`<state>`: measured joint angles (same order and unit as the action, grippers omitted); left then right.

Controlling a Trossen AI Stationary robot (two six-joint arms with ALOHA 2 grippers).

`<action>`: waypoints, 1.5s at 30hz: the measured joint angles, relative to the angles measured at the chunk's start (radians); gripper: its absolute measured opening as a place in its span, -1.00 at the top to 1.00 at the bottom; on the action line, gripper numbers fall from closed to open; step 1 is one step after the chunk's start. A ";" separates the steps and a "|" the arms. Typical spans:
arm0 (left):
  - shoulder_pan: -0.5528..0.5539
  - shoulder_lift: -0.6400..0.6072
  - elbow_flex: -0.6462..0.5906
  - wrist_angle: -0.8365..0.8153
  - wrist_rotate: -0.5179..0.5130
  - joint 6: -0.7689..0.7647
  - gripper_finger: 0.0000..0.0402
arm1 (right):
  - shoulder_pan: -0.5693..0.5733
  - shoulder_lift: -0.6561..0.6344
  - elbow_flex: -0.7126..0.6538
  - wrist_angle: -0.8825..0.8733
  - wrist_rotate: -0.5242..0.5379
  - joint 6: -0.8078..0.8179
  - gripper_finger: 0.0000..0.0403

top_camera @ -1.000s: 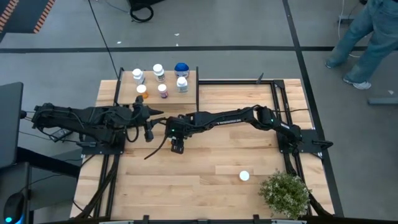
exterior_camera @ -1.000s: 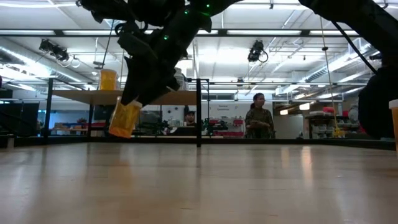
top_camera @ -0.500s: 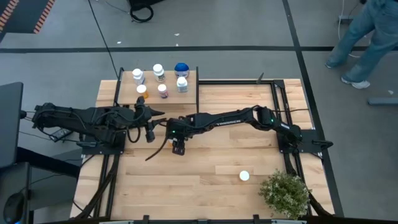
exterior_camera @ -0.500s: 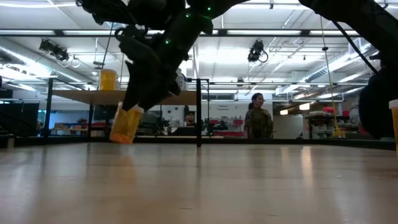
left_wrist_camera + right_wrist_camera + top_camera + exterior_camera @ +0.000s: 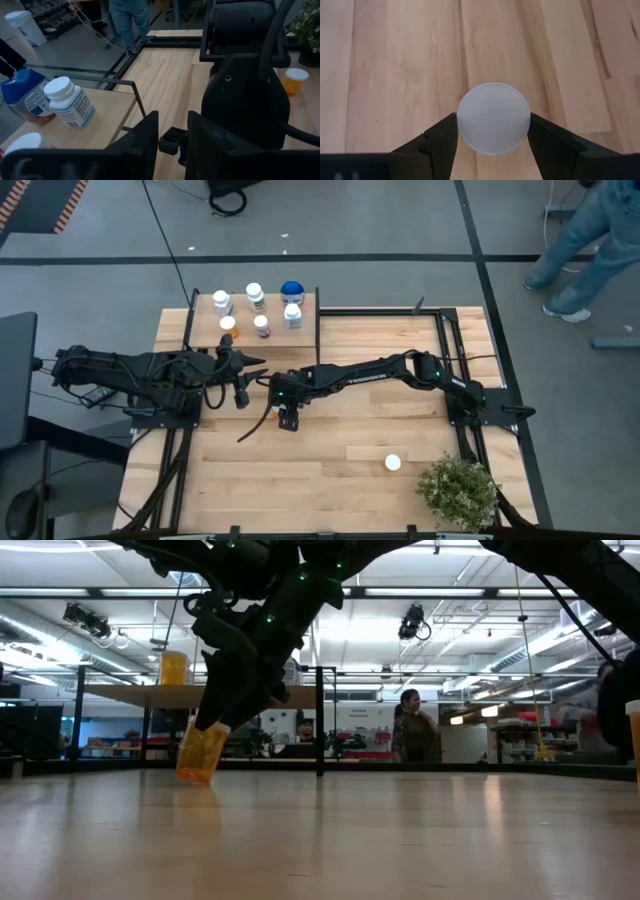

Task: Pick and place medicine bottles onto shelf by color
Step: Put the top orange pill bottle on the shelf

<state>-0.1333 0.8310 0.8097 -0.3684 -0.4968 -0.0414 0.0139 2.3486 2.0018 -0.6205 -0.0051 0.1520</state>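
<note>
Six bottles (image 5: 256, 296) on shelf (image 5: 305, 332)

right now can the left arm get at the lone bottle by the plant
Probably not: that bottle stands far across the table beside the plant, and the right gripper, holding an orange bottle, lies between.

I saw the shelf (image 5: 305, 302) at the table's (image 5: 330, 480) far left corner, with six bottles on it: three along its far edge (image 5: 255, 292) and three nearer (image 5: 262, 326). My left gripper (image 5: 250, 366) hung just near of the shelf. My right gripper (image 5: 288, 418) was right of it, mid-table, clamped on a bottle (image 5: 201, 750) close above the boards. Another bottle (image 5: 392, 463) stood alone near right, left of the plant (image 5: 458, 490) in the near right corner.
</note>
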 joint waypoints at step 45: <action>-0.002 0.058 0.002 -0.068 0.046 -0.078 0.43 | 0.029 -0.153 0.002 -0.459 0.136 -0.021 -0.45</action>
<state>-0.1349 0.8890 0.8112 -0.4364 -0.4510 -0.1196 0.0430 2.1957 2.0037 -1.0792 0.1310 0.1310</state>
